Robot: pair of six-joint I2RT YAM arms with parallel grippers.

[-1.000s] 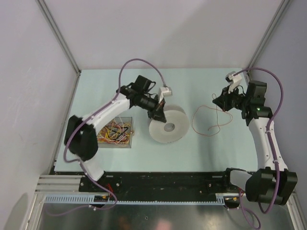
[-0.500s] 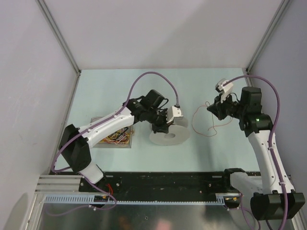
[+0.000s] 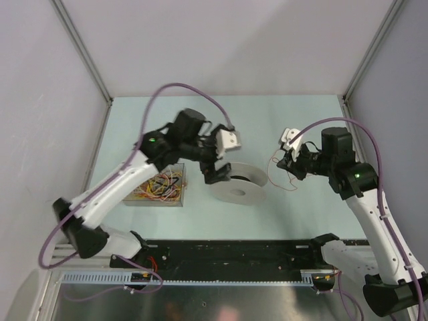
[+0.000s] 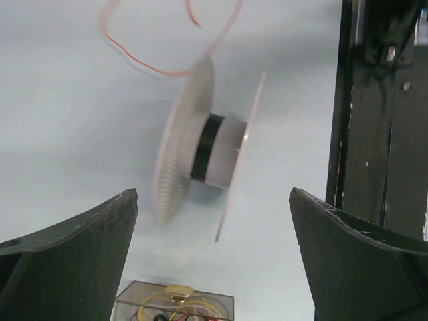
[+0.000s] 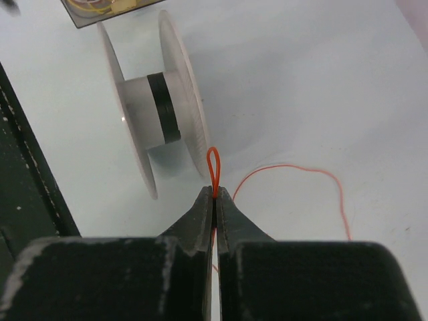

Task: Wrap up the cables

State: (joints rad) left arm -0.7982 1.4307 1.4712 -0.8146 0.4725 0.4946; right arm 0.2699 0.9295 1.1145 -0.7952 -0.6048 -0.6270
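The white spool (image 3: 237,184) rests on the pale table, right of a clear box (image 3: 160,188) of tangled yellow, orange and red cables. My left gripper (image 3: 215,171) hovers just left of and above the spool, open, holding nothing. In the left wrist view the spool (image 4: 217,150) is blurred, ahead of the wide-apart fingers (image 4: 80,247), and the box (image 4: 175,304) lies below them. My right gripper (image 3: 292,164) is shut on an orange cable (image 3: 275,172). A small loop of this cable (image 5: 214,164) sticks out of the closed tips (image 5: 215,194), close to the spool's flange (image 5: 184,114).
A black rail (image 3: 234,251) runs along the table's near edge, close to the spool. The rest of the orange cable (image 5: 301,170) trails on the table to the right. Grey walls close in the left, back and right sides.
My left gripper has opened and let go of the spool, then pulled up. My right arm has carried the orange cable leftward, nearer the spool.
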